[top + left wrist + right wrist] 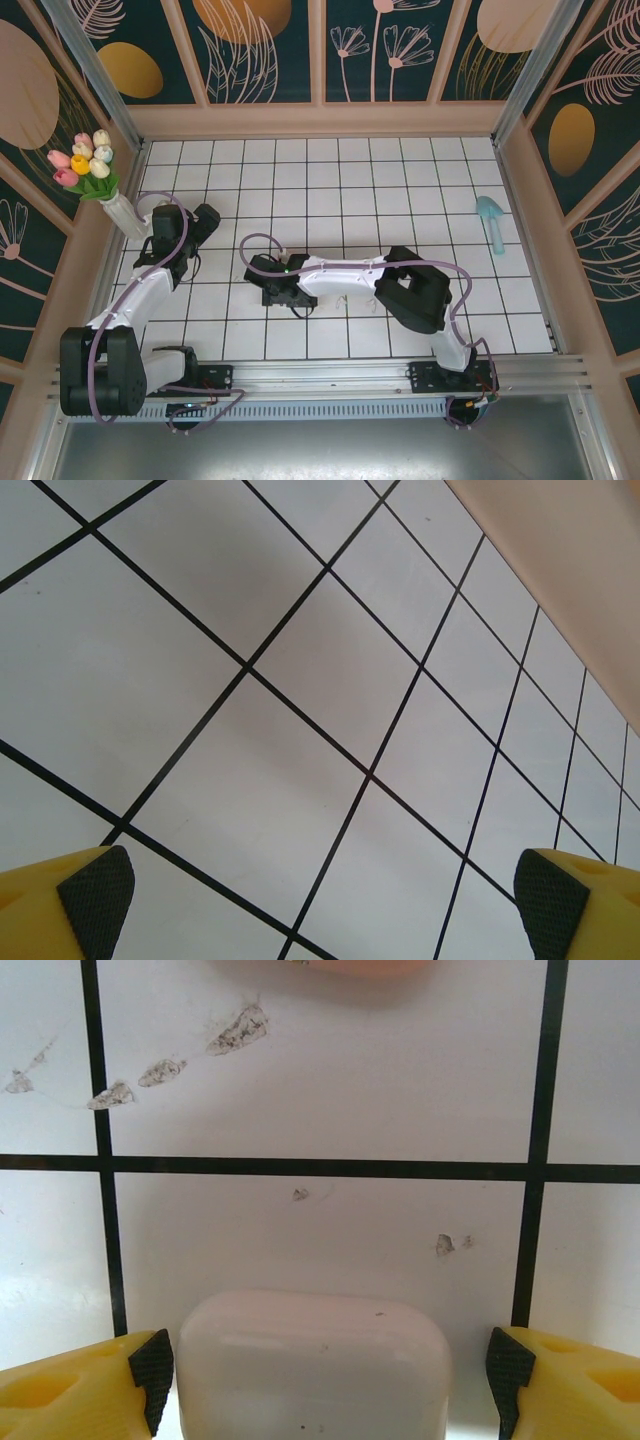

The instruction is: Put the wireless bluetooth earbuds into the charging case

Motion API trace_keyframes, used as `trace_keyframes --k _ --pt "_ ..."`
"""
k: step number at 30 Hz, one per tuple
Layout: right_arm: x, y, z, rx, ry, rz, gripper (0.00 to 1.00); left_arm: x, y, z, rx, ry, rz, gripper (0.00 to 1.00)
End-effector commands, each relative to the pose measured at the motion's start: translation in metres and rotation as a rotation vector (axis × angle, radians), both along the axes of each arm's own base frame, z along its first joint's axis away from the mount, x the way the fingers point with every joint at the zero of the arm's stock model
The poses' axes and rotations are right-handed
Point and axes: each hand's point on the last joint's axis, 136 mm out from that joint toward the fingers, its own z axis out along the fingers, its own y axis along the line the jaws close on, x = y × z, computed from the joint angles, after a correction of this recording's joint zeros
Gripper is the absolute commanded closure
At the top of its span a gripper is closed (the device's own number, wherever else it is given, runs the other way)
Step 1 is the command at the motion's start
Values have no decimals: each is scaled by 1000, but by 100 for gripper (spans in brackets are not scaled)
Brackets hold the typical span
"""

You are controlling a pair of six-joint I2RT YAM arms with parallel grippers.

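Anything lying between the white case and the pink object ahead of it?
No: the right wrist view shows bare tiled table between white case and pink object, only a black grid line and scuff marks.

Left arm (140,300) bent at the elbow; the left hand (320,900) has its fingers spread to their widest. Right arm (345,272) reaches sideways across the midline, low and nearly level. The right hand (320,1375) has its fingers well apart, pads facing inward.
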Motion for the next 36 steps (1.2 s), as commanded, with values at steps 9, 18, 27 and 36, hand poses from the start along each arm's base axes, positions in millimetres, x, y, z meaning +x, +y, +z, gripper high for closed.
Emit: trace_keyframes --k 9,18,27,36 --pt "-2 0 -17 -61 8 -14 18 5 -3 15 -14 -39 -17 1" --pt "-10 2 -22 -68 20 -12 19 5 -3 17 -17 -46 -14 1" --pt "-13 4 -26 -47 37 -19 23 6 -3 17 -22 -47 -14 1" --pt "-18 4 -22 -52 37 -21 27 7 -4 19 -26 -51 -15 1"
